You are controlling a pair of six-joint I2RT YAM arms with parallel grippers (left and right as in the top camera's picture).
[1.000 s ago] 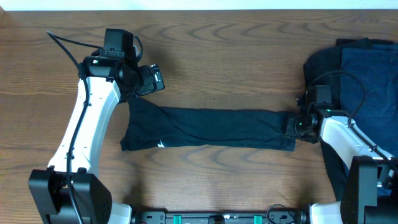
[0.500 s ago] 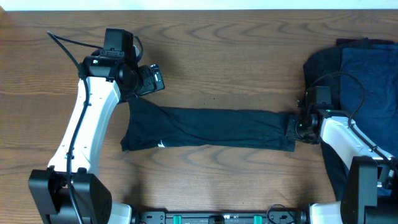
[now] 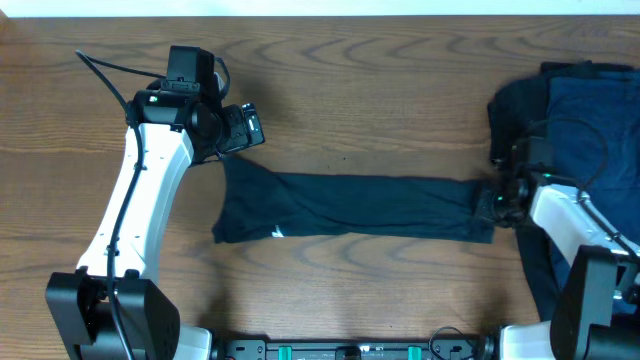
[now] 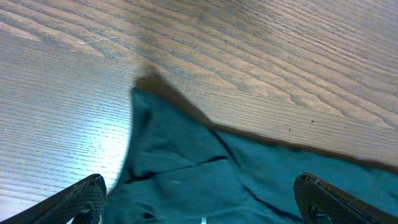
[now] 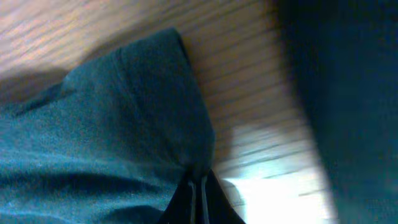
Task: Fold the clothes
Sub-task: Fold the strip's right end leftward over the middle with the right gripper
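Clamped on just a thin hem of the long black cloth T-shirt (image 3: 360,205), the right gripper (image 5: 198,186) may slip; the left gripper (image 4: 202,193) gapes open.

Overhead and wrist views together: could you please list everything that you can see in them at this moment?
black cloth T-shirt: one, black, folded into a long strip across the middle of the table.
small white label: one, white, on the T-shirt's lower edge near its left end.
pile of soft dark garments: one pile, black and navy blue, at the table's right edge; the number of pieces is unclear.
brown wooden table: one, brown, under everything.
left gripper: one, black fingers on a white arm, open above the T-shirt's left end.
right gripper: one, black, shut on the T-shirt's right end.
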